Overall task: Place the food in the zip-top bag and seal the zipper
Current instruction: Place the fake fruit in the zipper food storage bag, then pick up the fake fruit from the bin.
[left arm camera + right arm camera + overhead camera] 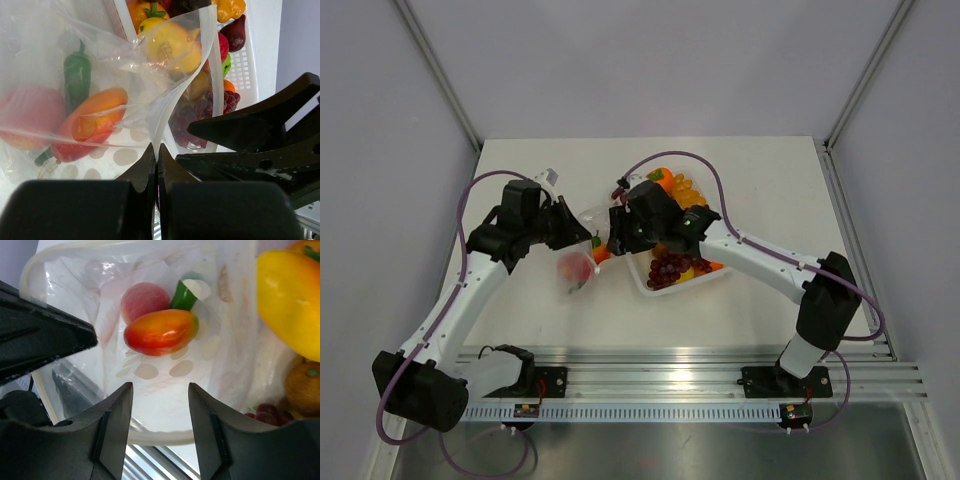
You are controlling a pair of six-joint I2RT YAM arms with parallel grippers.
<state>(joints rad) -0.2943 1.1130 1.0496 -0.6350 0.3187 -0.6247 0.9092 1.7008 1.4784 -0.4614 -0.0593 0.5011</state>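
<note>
While my left jaws are pinching shut on the mouth edge of the zip-top bag [125, 60] and holding it open just beside the white tray [652, 288], my right jaws are hanging open and empty at the bag's rim. They are facing the red-orange mango [160, 332], peach [142, 300] and green chili [182, 297] lying inside. Since purple grapes [670, 266] and other pieces are waiting in the tray, I am judging the filling only partly done. I should be holding the left pinch steady, fetching one piece at a time, and releasing it deep inside, clear of the zipper [212, 65].
</note>
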